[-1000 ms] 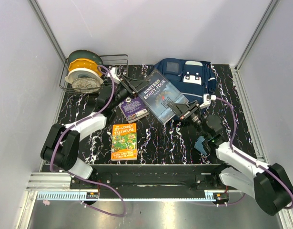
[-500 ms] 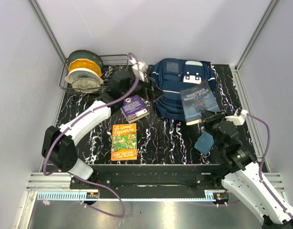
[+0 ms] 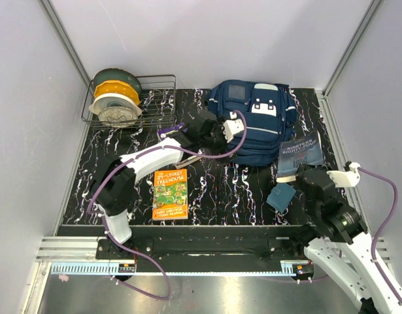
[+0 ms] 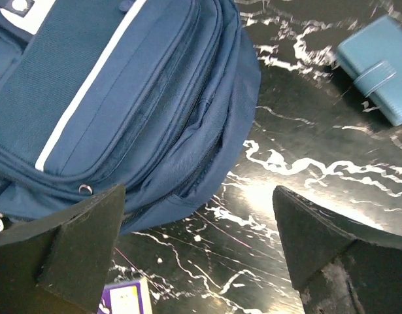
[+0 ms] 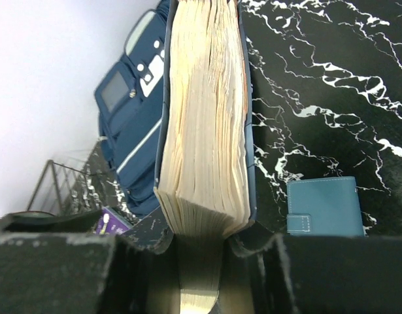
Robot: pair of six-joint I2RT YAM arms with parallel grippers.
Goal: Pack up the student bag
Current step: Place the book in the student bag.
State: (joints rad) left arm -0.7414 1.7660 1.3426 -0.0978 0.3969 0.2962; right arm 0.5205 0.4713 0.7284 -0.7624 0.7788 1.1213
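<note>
Far centre: student bag (image 3: 266,134), axis seemingly near-far; left jaws wide, empty; right jaws grip book (image 3: 299,156)

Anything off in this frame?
Nothing spilled or damaged. One oddity: the right claw grips the Nineteen Eighty-Four book, tilted, right of the student bag, yet the bag's zips look closed in the left wrist view, so no opening shows.

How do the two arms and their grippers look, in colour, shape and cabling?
The left arm and right arm have white shell links between rounded black joints. A thin purple cable loops along each one toward a small white wrist block. The left gripper and right gripper are black, with two wedge-shaped fingers whose dark faces look scuffed.
</note>
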